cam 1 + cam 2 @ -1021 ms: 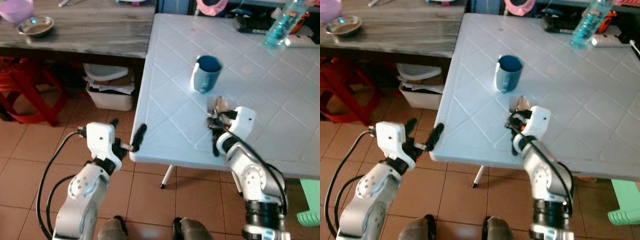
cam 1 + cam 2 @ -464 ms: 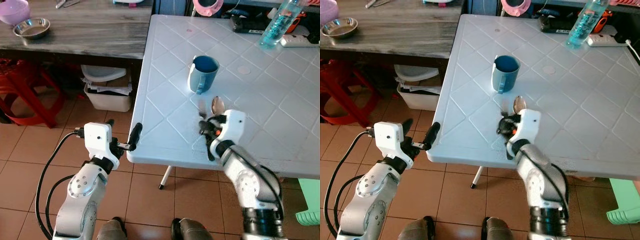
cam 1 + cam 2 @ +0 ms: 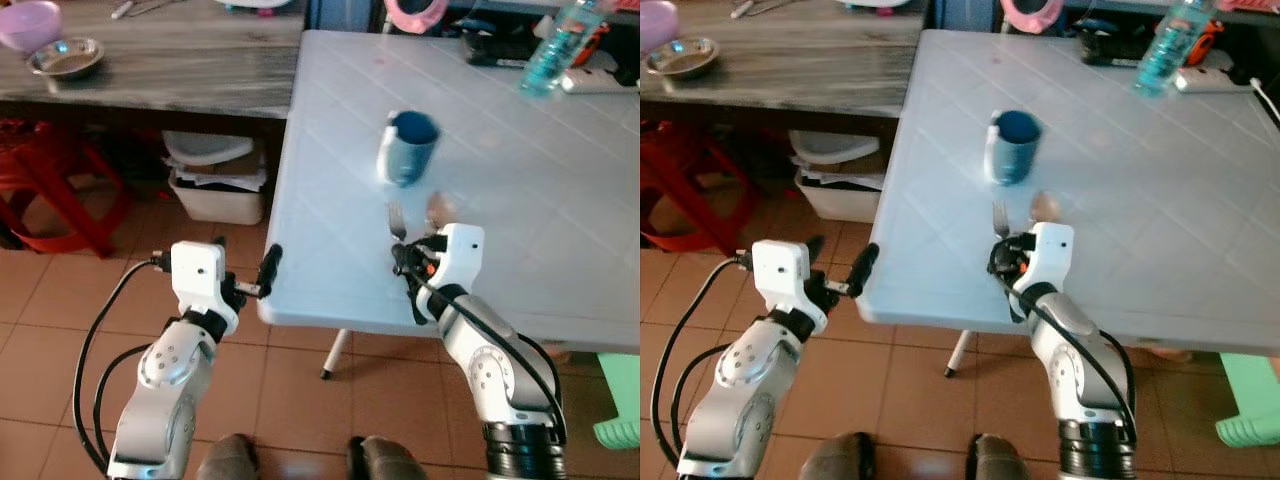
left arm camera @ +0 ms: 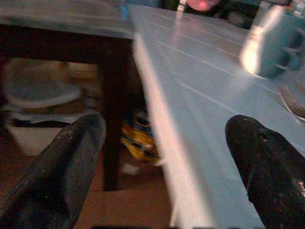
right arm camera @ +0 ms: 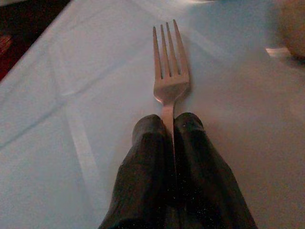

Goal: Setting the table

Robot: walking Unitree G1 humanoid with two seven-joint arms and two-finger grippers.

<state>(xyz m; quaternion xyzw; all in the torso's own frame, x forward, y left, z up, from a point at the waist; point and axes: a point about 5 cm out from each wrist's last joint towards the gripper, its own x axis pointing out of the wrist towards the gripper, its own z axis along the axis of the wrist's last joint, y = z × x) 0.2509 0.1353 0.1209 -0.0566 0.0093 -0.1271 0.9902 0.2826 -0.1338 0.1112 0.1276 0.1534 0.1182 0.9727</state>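
Observation:
My right gripper [image 5: 167,125] is shut on the handle of a silver fork [image 5: 167,71]. The fork is held just above the pale blue table [image 3: 520,200] near its front edge, tines pointing toward the blue mug [image 3: 408,148]. In the left eye view the right gripper [image 3: 405,262] sits just in front of the fork's head. A spoon [image 3: 438,208] lies blurred to the right of the fork. My left gripper [image 3: 245,262] is open at the table's front left corner, holding nothing, one finger [image 4: 62,176] off the edge and the other finger [image 4: 267,171] over the tabletop.
A wooden table at the back left holds a metal bowl [image 3: 65,57] and a pink bowl [image 3: 30,20]. Under it are a red stool [image 3: 50,180] and a white bin [image 3: 215,180]. A water bottle [image 3: 555,45] stands at the table's far side. A green stool [image 3: 620,420] is at right.
My right gripper has drawn the fork a little to the left, away from the spoon. The left gripper stays open by the table corner. The camera has barely shifted.

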